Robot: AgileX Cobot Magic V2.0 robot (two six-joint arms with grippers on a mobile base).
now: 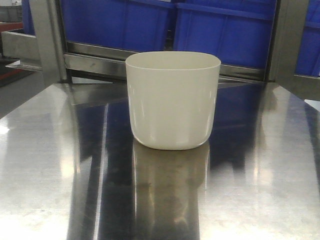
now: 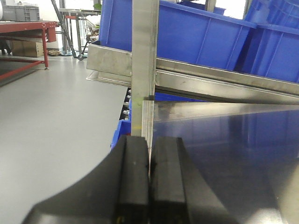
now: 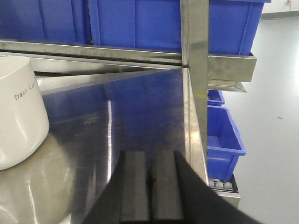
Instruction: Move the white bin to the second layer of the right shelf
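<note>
Left fingers [image 2: 135, 182]: black pads pressed together, nothing between them. They sit over the left edge of the steel worktop [image 2: 233, 140], in line with an upright steel post [image 2: 144, 56]. Grey floor [image 2: 46, 121] to their left; a red-framed table [image 2: 23, 28] far back

Right fingers [image 3: 163, 186]: also together, empty. They sit over the worktop [image 3: 121, 107] near its right edge, with another steel post [image 3: 196, 46] just ahead on the right. A blue crate [image 3: 224, 135] sits lower down, beyond that edge

White bin [image 1: 172, 100]: upright on the worktop [image 1: 260, 190], roughly mid-width, open top up, its reflection below it. In the right wrist view the bin [image 3: 18, 116] is left of the fingers and apart from them; grey lettering "Trash Ca" reads on its side. Neither pair of fingers touches it

Behind the bin: a steel rail with large blue crates [image 1: 225, 30] above it
</note>
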